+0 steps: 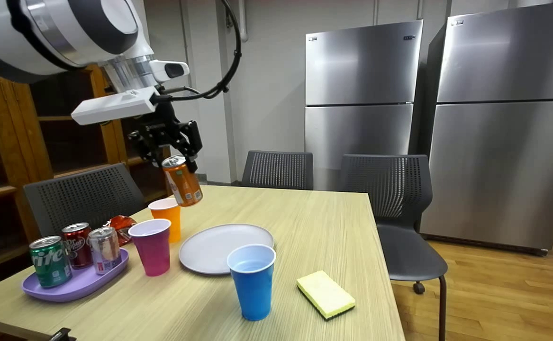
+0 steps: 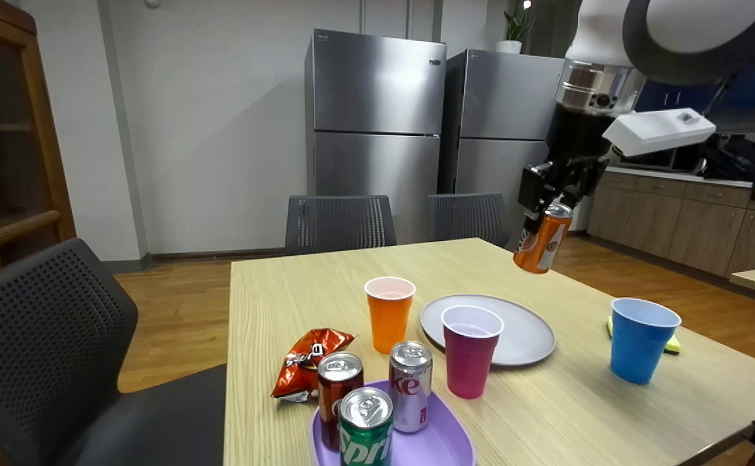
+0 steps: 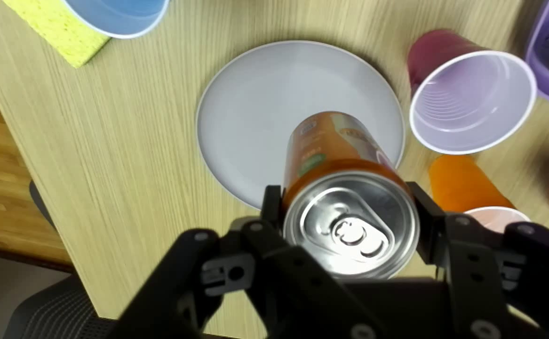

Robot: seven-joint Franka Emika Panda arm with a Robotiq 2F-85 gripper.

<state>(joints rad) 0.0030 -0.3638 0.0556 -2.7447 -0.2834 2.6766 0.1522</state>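
Above pale wood-grain tabletop (image 1: 314, 222): orange cylindrical metal can (image 1: 185, 184) hung tilted.
Black two-fingered pincer (image 3: 346, 212): pinched can's sides near its top.
Can: likely thin-walled, so called for steady, moderate squeeze.

A: What's at the right of the frame?
B: In an exterior view, two tall silver fridges (image 1: 499, 166). They shine bright. A gray wall (image 1: 271, 94) is behind them.
A: And at the left?
B: A brown wood cabinet (image 1: 20, 128) with a dark chair (image 1: 82, 194) in front.
A: And low on the right?
B: Yellow-brown wood floor (image 1: 532, 279).
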